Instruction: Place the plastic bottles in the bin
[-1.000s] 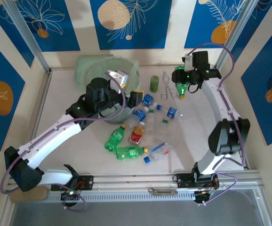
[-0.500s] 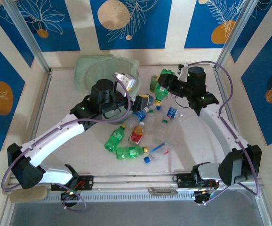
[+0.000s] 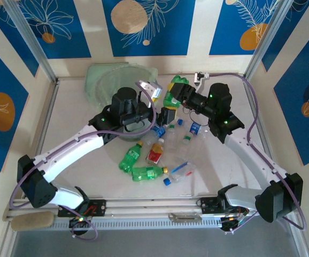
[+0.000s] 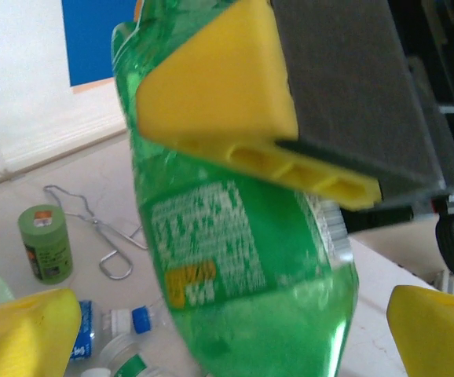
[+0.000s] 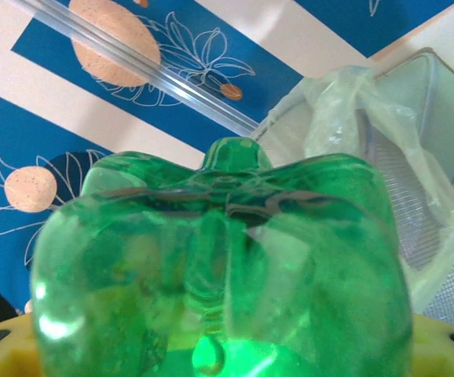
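Just right of the bin (image 3: 98, 80), by its rim, my right fingers (image 4: 219, 86) clamp a green bottle (image 3: 175, 88), raised off the desk (image 3: 74, 115), its base pointing up. My left fingers (image 4: 23, 334) gape wide just nearer than that bottle. Other bottles (image 3: 144, 155) lie scattered nearer still; open desk stretches left of the bin.

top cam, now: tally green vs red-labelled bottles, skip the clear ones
green bottles: 3 (two loose, one in the right gripper)
red-labelled bottle: 1
total: 4
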Tool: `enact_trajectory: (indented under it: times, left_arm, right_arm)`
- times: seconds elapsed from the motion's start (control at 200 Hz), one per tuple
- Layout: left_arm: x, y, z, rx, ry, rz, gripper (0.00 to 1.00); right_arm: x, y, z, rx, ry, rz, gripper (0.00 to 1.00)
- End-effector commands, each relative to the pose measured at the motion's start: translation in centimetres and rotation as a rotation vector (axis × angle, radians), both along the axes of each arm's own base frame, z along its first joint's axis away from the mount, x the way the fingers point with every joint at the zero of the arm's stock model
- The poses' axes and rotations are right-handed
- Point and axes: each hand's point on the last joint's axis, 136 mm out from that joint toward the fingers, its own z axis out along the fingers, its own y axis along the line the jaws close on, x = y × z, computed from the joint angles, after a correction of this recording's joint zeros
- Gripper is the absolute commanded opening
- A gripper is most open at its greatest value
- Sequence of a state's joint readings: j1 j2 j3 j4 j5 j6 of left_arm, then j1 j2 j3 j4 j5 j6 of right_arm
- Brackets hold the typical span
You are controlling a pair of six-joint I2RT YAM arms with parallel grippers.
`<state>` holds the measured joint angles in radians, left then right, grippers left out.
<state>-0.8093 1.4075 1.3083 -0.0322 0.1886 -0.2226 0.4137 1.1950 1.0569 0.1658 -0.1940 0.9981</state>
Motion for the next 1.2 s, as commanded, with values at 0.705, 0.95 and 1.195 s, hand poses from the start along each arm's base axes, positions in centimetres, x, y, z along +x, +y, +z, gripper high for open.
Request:
enact_trajectory:
  times: [0.705,0.95,1.195]
  left_arm:
    - [0.7,-1.2,1.4,-0.038,-0.021,0.008,0.88]
    - [1.1,-0.5,1.6,-0.020,-0.058,0.042,0.74]
    - [1.4,0.2,2.0,-0.033,-0.091,0.073,0.48]
  right_arm:
    - [-3.0,2.2,4.3,0.137,-0.211,0.076,0.54]
    - [-3.6,2.6,4.6,0.145,-0.229,0.109,0.54]
    - [-3.7,2.9,4.3,0.140,-0.215,0.135,0.55]
